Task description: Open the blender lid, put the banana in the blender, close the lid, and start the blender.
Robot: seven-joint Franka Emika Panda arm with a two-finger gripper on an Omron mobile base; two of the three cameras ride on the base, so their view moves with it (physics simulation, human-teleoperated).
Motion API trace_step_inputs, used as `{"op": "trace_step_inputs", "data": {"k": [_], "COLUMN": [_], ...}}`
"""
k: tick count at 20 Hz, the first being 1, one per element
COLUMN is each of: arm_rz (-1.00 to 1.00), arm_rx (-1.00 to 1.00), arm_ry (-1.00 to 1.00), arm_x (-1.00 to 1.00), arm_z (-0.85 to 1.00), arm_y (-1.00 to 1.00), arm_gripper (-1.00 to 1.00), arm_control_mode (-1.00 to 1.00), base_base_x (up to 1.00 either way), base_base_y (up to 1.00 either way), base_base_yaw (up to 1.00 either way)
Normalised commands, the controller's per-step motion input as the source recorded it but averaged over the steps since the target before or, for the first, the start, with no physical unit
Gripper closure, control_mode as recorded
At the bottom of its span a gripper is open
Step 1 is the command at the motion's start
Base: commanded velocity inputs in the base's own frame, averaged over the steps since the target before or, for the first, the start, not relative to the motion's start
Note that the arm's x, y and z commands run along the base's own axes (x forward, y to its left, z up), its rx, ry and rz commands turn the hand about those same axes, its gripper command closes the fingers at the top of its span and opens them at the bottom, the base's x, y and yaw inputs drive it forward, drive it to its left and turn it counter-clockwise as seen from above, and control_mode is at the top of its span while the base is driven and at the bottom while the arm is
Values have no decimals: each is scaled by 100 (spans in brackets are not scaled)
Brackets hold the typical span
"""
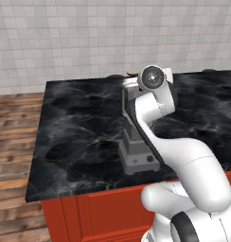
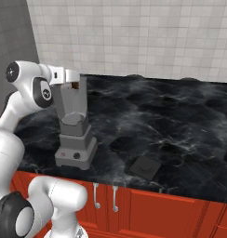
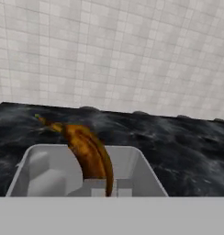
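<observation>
Blender (image 2: 74, 125): grey, stands open-topped near the front edge of the black counter (image 2: 171, 121), red button and black knob facing forward.
Gripper (image 2: 74, 83): hangs just above the jar's open mouth, fingers closed tight on the banana.
Banana (image 3: 88, 151): orange-brown, pinched at one end, curving out over the jar's rim in the hand view.
Lid (image 2: 145, 168): flat black square lying on the counter, well right of the blender, near the front edge.
</observation>
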Motion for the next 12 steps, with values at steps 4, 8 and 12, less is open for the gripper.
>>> {"op": "trace_step_inputs", "data": {"k": [4,8,12], "arm_rz": [0,0,0], "arm_rx": [-1,0,0], "arm_ry": [0,0,0], "arm_x": [0,0,0], "arm_z": [-26,-27,-13], "arm_y": [2,6,2], "arm_gripper": [100,100,-100], "arm_control_mode": [-100,-100,-100], "base_base_x": [0,0,0], "base_base_y": [0,0,0], "base_base_yaw": [0,0,0]}}
